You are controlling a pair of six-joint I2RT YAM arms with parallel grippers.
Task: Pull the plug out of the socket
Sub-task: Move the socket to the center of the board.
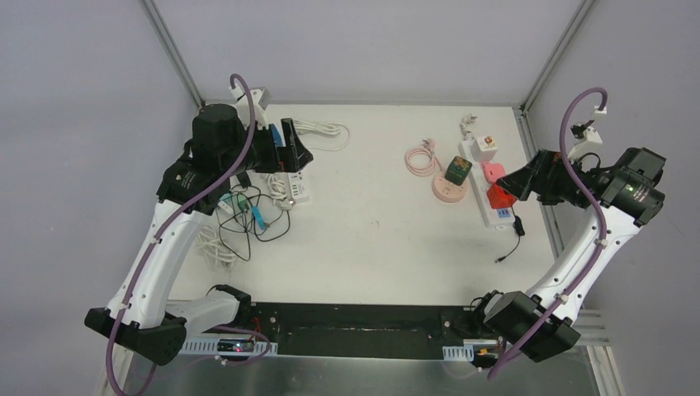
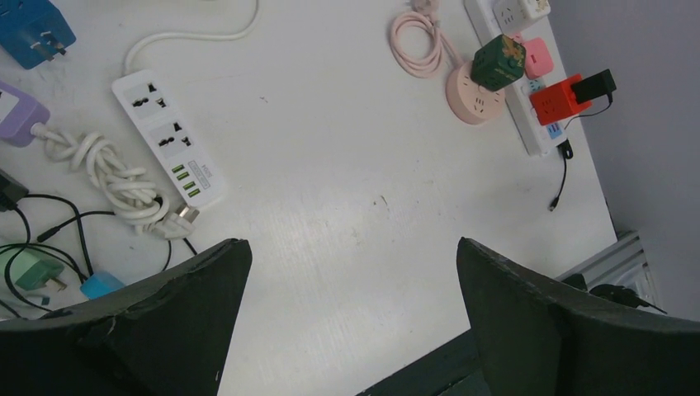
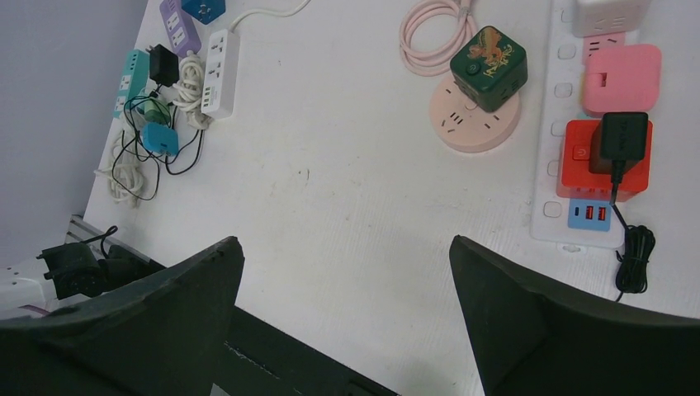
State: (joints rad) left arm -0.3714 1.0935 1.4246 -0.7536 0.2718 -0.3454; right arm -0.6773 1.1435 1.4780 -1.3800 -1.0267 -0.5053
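Table (image 1: 371,231): black plug (image 3: 621,136) in red socket (image 3: 578,179)

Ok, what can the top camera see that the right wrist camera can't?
Only the top view shows the two whole arms, the left arm and the right arm. Only the right wrist view shows the black plug clearly, stuck on the red cube; from above I can't make it out. Both show the green cube, the pink round socket and the white strip.
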